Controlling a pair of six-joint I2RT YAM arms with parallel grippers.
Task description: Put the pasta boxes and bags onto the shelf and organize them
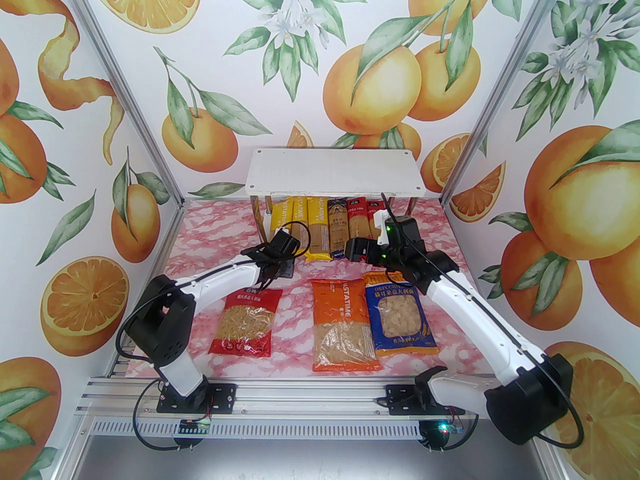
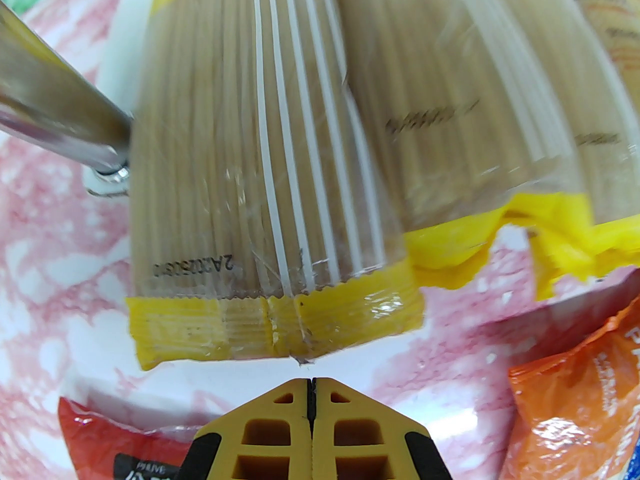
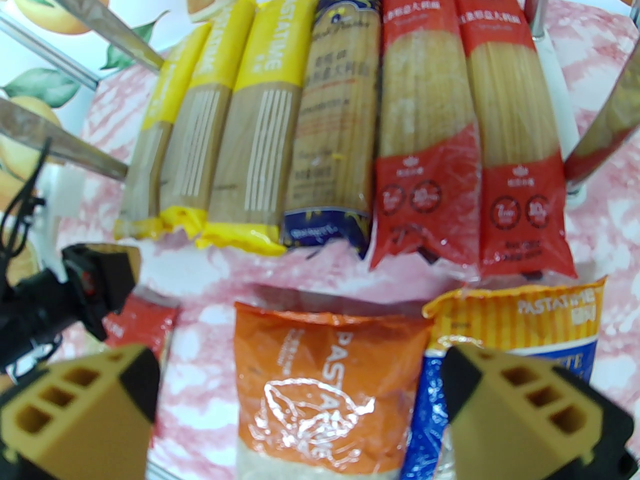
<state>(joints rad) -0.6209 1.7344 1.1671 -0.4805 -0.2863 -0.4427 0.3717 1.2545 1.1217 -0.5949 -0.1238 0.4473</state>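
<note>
Shelf (image 1: 334, 173): white top board with rounded corners on thin chrome legs (image 3: 75, 150). It stands at the far end of the pink marbled surface (image 1: 295, 278).

Wide bags, three, lying flat on the surface between the arms and the shelf:
- orange bag (image 1: 344, 325) in the centre
- blue bag (image 1: 400, 318) touching its right edge
- red bag (image 1: 245, 322) apart to the left

Each has a clear window with short pasta behind it.

Long spaghetti packs, six, side by side on the lower tier, near ends poking out toward the arms:
- three yellow packs (image 3: 260, 143)
- one dark blue pack (image 3: 335, 143)
- two red packs (image 3: 425, 143)

Nine packs in all.

Top view: the upper board hides the long packs' far ends. Right wrist view: looks in under that board and takes in full lengths and labels. Left wrist view: close on the yellow packs' crimped ends, a printed code and one leg's foot.

Left fingers (image 2: 327, 393): pressed together, holding nothing, just short of a yellow pack's end. Right fingers (image 3: 525, 408): spread wide and empty, over the far ends of the orange and blue bags.
</note>
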